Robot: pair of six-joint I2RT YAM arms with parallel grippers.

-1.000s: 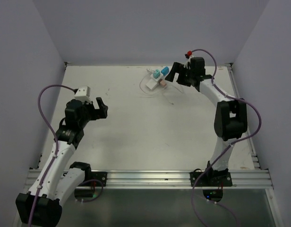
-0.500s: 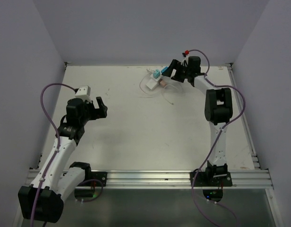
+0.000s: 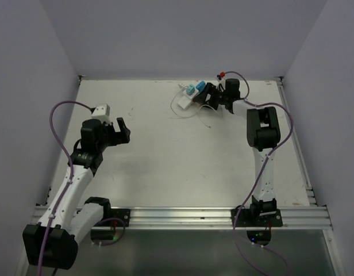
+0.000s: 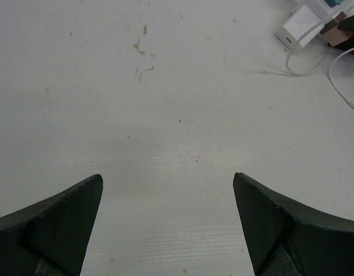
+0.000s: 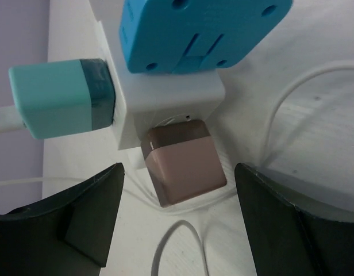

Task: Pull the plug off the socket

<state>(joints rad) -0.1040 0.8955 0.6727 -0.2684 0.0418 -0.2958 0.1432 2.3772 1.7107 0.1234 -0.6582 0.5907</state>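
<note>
Socket block (image 5: 165, 95), centre of the right wrist view: smooth white plastic with a slight sheen. Brown plug (image 5: 183, 164) below it: matt plastic. Table (image 4: 183, 115): matt white, finely textured, speckled. Rail (image 3: 183, 217), bottom of the top view: bare ribbed metal.

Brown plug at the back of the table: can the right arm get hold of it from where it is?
Probably yes. The right gripper is open, one finger on each side of the brown plug, nothing between. The teal plug and blue plug sit on other faces of the socket block.
</note>
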